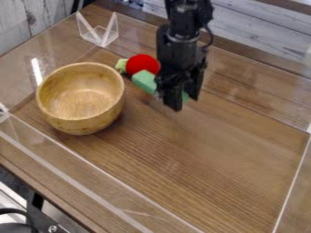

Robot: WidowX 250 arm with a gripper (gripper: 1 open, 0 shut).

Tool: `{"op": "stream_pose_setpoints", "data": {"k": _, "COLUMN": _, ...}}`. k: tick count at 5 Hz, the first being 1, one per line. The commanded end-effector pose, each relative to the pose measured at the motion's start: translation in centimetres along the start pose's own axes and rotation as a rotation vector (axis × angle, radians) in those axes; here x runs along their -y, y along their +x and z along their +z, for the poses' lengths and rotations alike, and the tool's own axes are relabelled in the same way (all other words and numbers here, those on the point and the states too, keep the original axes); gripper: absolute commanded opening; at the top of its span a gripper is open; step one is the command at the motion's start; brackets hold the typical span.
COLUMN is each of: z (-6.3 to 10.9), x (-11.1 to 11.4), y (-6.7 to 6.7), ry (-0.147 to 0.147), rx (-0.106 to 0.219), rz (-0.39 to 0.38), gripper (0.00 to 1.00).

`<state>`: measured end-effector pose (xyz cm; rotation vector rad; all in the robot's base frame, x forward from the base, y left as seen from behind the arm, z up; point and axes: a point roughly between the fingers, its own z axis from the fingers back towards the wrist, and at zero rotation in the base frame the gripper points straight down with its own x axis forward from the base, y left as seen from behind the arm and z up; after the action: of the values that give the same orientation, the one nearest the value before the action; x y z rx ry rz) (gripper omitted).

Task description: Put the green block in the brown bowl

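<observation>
- The gripper (174, 96) points straight down over the middle of the wooden bench (206, 173), its jaws clamped on the green block (145, 82).
- The green block sticks out to the left of the jaws, tilted, and appears lifted just clear of the bench top.
- It sits right in front of a red ball (144, 64) with a small green stem, overlapping it in this view.
- The brown bowl (80, 98) stands to the left of the block, near but apart from it, upright and with nothing inside.
- A clear plastic stand (97, 29) sits at the far left.
</observation>
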<state>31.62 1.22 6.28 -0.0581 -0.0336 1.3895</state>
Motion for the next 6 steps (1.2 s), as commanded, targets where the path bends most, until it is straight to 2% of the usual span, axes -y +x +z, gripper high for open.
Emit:
{"op": "stream_pose_setpoints", "data": {"k": 1, "z": 3.3, "x": 0.4, "y": 1.0, "ry": -0.069, "rx": 0.008, "rz": -0.129, "gripper": 0.0}}
{"op": "stream_pose_setpoints", "data": {"k": 3, "z": 3.4, "x": -1.2, "y": 1.8, "ry": -0.057, "rx": -0.002, "rz": -0.327, "gripper": 0.0}}
{"op": "stream_pose_setpoints", "data": {"k": 4, "z": 3.0, "x": -2.5, "y": 2.4, "ry": -0.048, "rx": -0.003, "rz": -0.484, "gripper": 0.0}}
{"op": "stream_pose_setpoints", "data": {"k": 6, "z": 3.8, "x": -5.8, "y": 4.1, "ry": -0.03, "rx": -0.006, "rz": -0.671, "gripper": 0.0}}
